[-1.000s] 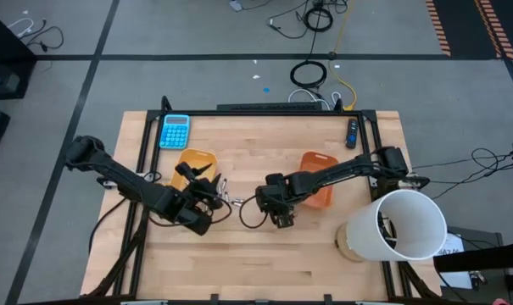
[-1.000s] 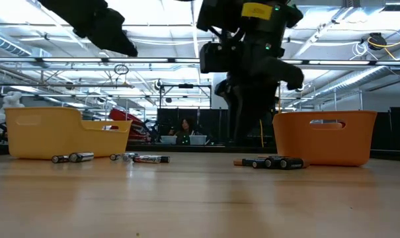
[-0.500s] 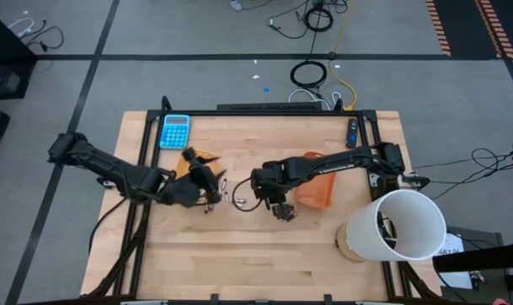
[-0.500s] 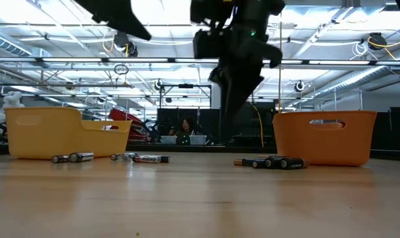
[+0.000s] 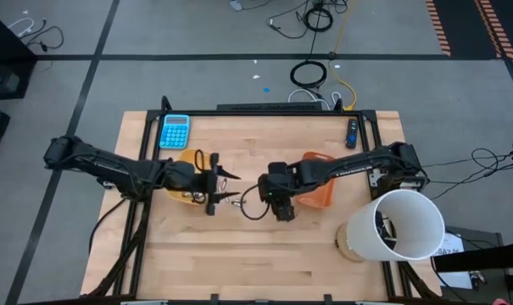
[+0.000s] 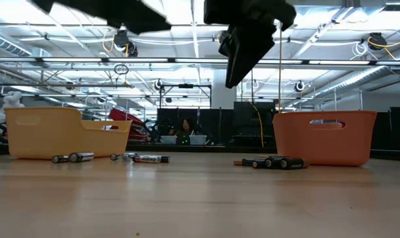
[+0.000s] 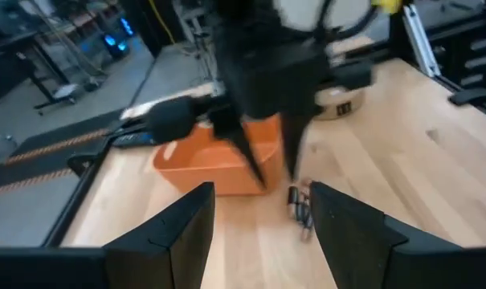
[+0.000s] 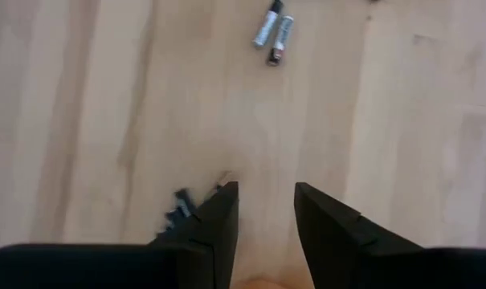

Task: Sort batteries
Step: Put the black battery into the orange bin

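Note:
Small cylindrical batteries lie on the wooden table in loose groups: one group (image 6: 139,158) and another (image 6: 73,157) in front of the yellow tray (image 6: 61,132), and a third (image 6: 272,162) beside the orange tray (image 6: 325,135). My left gripper (image 5: 229,186) hovers open near the yellow tray (image 5: 186,158), pointing toward the table's right; ahead of it are batteries (image 7: 299,210) and the orange tray (image 7: 194,164). My right gripper (image 5: 281,207) hangs open above the table centre, high off the wood (image 6: 242,63). It points down, with two batteries (image 8: 273,32) lying beyond its fingers. Neither holds anything.
A blue calculator (image 5: 175,131) and a dark remote-like stick (image 5: 352,132) lie near the table's far edge. A large white cylinder (image 5: 400,224) stands at the right near corner. Bare wood spreads along the near side (image 5: 256,263). A person sits far behind the table (image 6: 185,127).
My left gripper has shifted a little beside the yellow tray, and turned to point toward the right. My right gripper has risen well clear of the table and tipped. The batteries have stayed where they lay.

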`<action>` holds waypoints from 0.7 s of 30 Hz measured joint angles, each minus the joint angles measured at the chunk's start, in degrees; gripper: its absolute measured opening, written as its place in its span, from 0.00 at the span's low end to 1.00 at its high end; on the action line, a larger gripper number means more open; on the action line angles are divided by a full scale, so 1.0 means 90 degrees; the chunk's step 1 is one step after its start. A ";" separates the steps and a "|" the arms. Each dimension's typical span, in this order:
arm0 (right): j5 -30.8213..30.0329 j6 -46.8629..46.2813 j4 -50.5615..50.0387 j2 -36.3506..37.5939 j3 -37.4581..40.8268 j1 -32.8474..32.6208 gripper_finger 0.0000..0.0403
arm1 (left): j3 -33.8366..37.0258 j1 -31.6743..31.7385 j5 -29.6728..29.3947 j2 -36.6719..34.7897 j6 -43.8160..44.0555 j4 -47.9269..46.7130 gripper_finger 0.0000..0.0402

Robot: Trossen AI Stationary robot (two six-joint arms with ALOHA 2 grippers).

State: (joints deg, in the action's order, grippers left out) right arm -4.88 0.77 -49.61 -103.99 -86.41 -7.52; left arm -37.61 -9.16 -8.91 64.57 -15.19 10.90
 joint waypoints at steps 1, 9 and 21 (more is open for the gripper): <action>-0.0001 -0.0102 0.0042 -0.0003 0.0000 -0.0037 0.29 | 0.0224 0.0034 0.0000 -0.0098 0.0034 0.0228 0.53; 0.0038 -0.0514 0.0212 -0.0368 0.0000 -0.0130 0.29 | 0.1455 0.0136 -0.0017 -0.1232 -0.0074 0.1775 0.53; 0.0216 -0.0846 0.0121 -0.1114 0.0007 -0.0002 0.30 | 0.1633 0.0259 -0.0036 -0.2354 0.0145 0.1095 0.53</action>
State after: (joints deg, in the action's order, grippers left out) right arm -2.93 -6.84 -48.52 -114.02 -86.35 -7.54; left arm -22.92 -6.83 -9.23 43.39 -13.89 20.76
